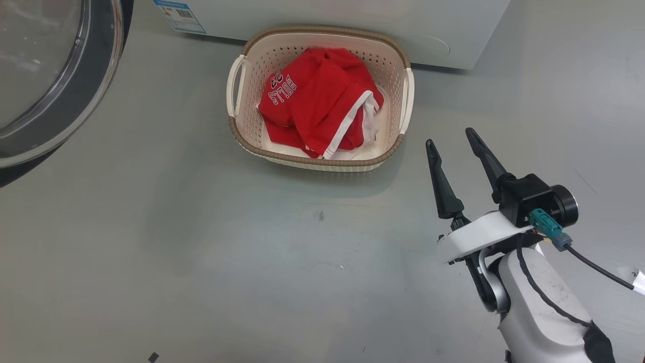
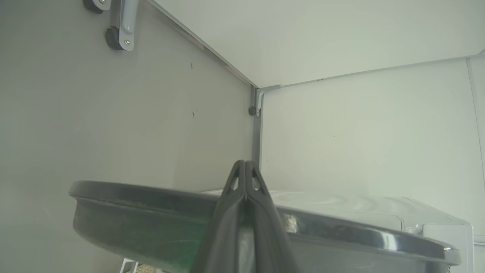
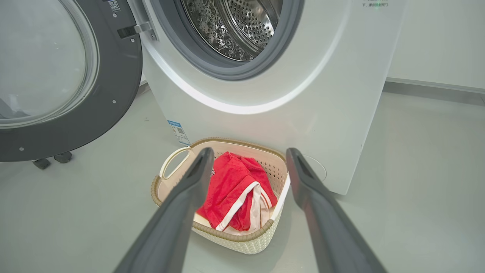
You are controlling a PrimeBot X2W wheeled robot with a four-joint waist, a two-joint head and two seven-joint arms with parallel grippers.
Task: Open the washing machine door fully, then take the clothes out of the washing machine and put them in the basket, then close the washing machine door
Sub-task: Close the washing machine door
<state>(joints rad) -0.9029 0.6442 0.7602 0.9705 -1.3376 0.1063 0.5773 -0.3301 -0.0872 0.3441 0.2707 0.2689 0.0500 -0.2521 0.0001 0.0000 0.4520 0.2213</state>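
The right fingers (image 1: 441, 176) stand wide apart, holding nothing, near the basket (image 1: 322, 164) on the floor (image 1: 201, 242). The left fingers (image 2: 237, 197) are pressed together, nothing between them, by the black rim of the washing machine door (image 2: 132, 195), which hangs open. The clothes (image 1: 322, 106) lie in the basket, white "BULLS" lettering (image 1: 282, 91) showing, before the washing machine (image 3: 303, 94). The print on its blue label (image 1: 179, 15) is too small to read.

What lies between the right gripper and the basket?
Bare grey floor separates the right gripper from the basket, seen in the head view.
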